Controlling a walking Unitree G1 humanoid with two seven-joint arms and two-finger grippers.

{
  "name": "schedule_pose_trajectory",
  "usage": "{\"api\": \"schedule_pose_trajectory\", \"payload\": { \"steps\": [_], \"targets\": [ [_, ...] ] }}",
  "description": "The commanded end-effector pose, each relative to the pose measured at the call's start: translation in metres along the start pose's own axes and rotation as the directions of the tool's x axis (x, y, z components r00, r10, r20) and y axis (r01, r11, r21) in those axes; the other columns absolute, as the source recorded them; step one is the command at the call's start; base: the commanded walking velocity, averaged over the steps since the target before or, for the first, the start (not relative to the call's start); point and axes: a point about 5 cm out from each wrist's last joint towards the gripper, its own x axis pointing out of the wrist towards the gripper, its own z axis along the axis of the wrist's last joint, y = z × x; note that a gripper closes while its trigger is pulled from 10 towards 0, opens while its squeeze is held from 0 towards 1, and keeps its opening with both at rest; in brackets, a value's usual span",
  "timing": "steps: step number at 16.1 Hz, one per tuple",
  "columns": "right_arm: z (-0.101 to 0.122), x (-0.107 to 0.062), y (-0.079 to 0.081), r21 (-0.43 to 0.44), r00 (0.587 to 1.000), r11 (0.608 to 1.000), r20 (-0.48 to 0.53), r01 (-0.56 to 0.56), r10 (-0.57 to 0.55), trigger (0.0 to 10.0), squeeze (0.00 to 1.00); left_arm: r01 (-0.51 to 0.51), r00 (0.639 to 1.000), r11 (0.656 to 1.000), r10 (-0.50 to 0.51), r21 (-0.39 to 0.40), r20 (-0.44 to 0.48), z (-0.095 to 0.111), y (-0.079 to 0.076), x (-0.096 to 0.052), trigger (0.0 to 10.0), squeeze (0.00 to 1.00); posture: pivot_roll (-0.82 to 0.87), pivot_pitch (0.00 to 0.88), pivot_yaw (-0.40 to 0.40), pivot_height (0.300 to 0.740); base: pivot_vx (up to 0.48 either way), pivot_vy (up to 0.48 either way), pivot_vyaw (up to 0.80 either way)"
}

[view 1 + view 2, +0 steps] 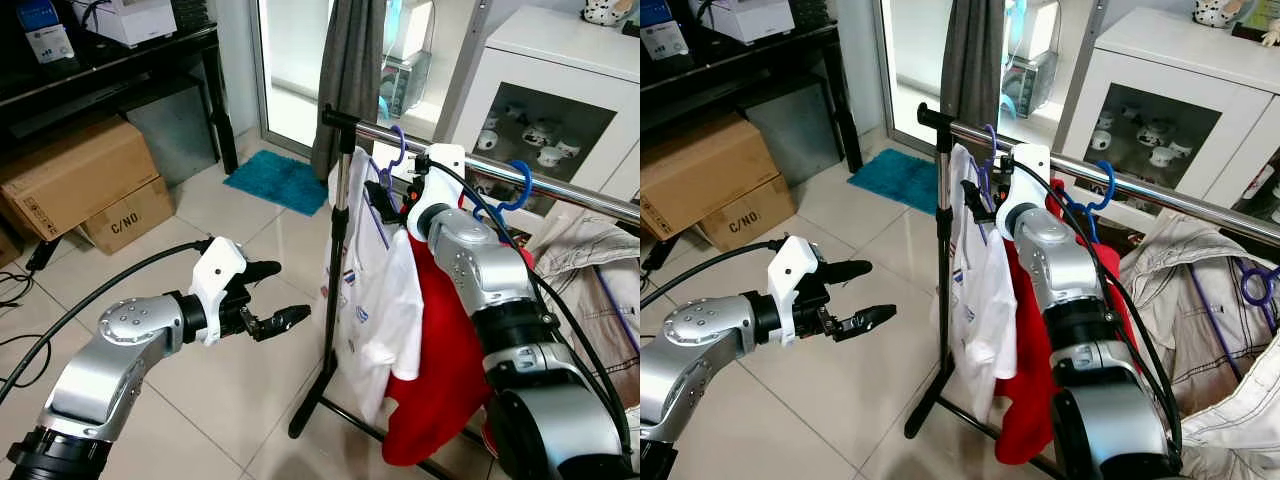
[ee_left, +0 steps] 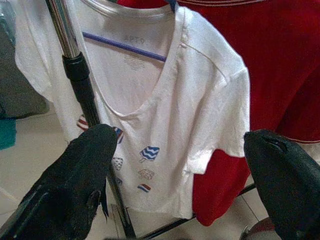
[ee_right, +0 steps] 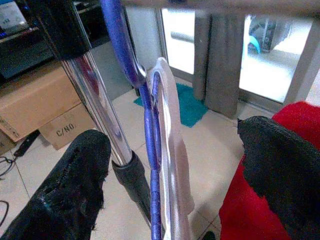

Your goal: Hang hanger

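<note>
right end effector [image 3: 170, 165] wide astride purple hanger [image 3: 150, 165] | left end effector [image 1: 280, 295] wide, empty

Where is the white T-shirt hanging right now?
The white T-shirt hangs on a purple hanger at the rail's left end, beside the red shirt.

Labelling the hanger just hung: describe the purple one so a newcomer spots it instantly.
Find the chrome rail of the clothes rack. At its pole end, the purple hanger hooks over it, carrying a white tee. The neighbouring hanger is blue, beside a red shirt.
</note>
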Motion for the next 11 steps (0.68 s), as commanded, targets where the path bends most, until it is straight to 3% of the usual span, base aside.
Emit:
{"api": "schedule_pose_trajectory", "payload": {
  "steps": [1, 5, 6, 7, 8, 9, 10, 11],
  "targets": [
    [0.005, 0.002, -0.001, 0.013, 1.000, 1.000, 0.019, 0.009, -0.009, 5.5, 0.00, 0.006, 1.000, 1.000, -0.006, 0.012, 0.011, 0.005, 0.001, 0.001, 10.0, 0.00, 0.08, 0.000, -0.010, 0.740, 0.000, 0.000, 0.00],
    [0.001, 0.011, 0.004, 0.004, 1.000, 1.000, -0.020, 0.005, -0.005, 7.0, 0.00, 0.007, 1.000, 1.000, -0.007, 0.019, 0.008, 0.007, 0.003, 0.001, 10.0, 0.00, 0.08, 0.000, -0.007, 0.740, 0.000, 0.000, 0.00],
    [0.003, 0.013, 0.002, 0.012, 1.000, 1.000, -0.017, 0.018, -0.018, 4.8, 0.00, 0.007, 1.000, 1.000, -0.007, 0.020, 0.006, 0.006, 0.003, 0.000, 10.0, 0.00, 0.09, 0.000, -0.011, 0.740, 0.000, 0.000, 0.00],
    [0.003, 0.013, 0.002, 0.013, 1.000, 1.000, -0.017, 0.024, -0.024, 4.3, 0.00, 0.005, 1.000, 1.000, -0.005, 0.020, 0.006, 0.006, 0.003, 0.000, 10.0, 0.00, 0.09, 0.000, -0.013, 0.740, 0.000, 0.000, 0.00],
    [0.003, 0.014, 0.001, 0.013, 0.999, 1.000, -0.018, 0.028, -0.028, 1.4, 0.00, 0.005, 1.000, 1.000, -0.005, 0.020, 0.005, 0.006, 0.003, -0.001, 10.0, 0.00, 0.09, 0.000, -0.013, 0.740, 0.000, 0.000, 0.00],
    [0.003, 0.014, 0.000, 0.013, 0.999, 1.000, -0.019, 0.029, -0.029, 1.4, 0.00, 0.004, 1.000, 1.000, -0.004, 0.020, 0.005, 0.006, 0.002, -0.001, 10.0, 0.00, 0.09, 0.000, -0.013, 0.740, 0.000, 0.000, 0.00],
    [0.003, 0.015, -0.001, 0.009, 0.999, 0.999, -0.020, 0.032, -0.032, 0.0, 0.00, 0.003, 1.000, 1.000, -0.003, 0.020, 0.005, 0.006, 0.002, -0.001, 10.0, 0.00, 0.09, 0.000, -0.015, 0.740, 0.000, 0.000, 0.00],
    [0.003, 0.015, -0.001, 0.009, 0.999, 0.999, -0.020, 0.033, -0.033, 0.0, 0.00, 0.003, 1.000, 1.000, -0.003, 0.020, 0.005, 0.006, 0.003, -0.001, 10.0, 0.00, 0.08, 0.000, -0.016, 0.740, 0.000, 0.000, 0.00]
  ]
}}
